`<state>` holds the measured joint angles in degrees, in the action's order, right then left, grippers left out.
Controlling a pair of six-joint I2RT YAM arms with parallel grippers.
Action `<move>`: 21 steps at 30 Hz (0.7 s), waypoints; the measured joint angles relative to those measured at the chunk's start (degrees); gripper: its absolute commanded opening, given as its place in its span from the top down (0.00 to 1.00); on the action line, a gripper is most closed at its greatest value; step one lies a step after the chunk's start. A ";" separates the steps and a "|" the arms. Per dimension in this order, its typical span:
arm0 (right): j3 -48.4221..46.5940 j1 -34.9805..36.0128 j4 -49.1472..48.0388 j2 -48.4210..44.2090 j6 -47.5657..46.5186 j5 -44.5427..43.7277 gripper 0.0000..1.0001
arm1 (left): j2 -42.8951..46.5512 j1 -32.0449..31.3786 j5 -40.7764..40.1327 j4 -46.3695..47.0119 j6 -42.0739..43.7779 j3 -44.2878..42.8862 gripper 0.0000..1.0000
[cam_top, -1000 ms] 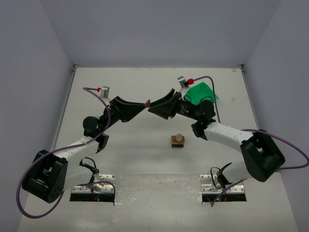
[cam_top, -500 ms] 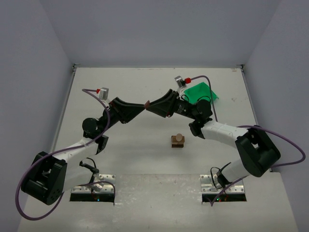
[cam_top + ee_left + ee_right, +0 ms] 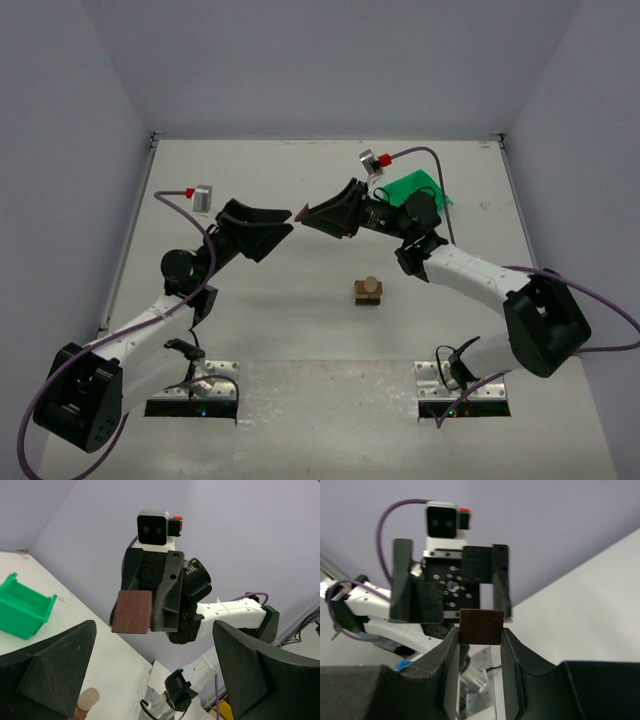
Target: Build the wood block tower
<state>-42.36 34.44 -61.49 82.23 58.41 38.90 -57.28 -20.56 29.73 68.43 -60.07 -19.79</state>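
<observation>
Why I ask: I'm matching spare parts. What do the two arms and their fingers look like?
The left arm and right arm have white links with black joints. The left gripper and right gripper carry black, wedge-shaped fingers. A purple cable loops along each arm to a grey wrist camera with a red plug.

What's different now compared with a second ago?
The left arm has drawn back leftward, jaws open, away from the dark brown block. The right arm keeps it clamped in its jaws. The small block stack and green bin have not moved.
</observation>
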 measured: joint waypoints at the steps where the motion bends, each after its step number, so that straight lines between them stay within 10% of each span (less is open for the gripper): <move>1: -0.91 -0.40 4.45 -1.30 -2.28 0.06 0.79 | 1.87 0.02 -0.67 -1.47 0.84 0.00 0.00; 11: -38.09 -2.04 69.21 -0.90 -44.44 -13.42 0.81 | 19.08 0.29 -15.29 -29.36 14.30 -3.92 0.00; 21: -57.17 -0.92 108.77 27.33 -74.58 -23.56 0.82 | 24.17 0.31 -41.47 -58.77 21.08 -7.36 0.00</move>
<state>-99.53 33.52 47.27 109.56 -16.17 15.34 -33.11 -20.25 -11.74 9.66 -39.00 -27.15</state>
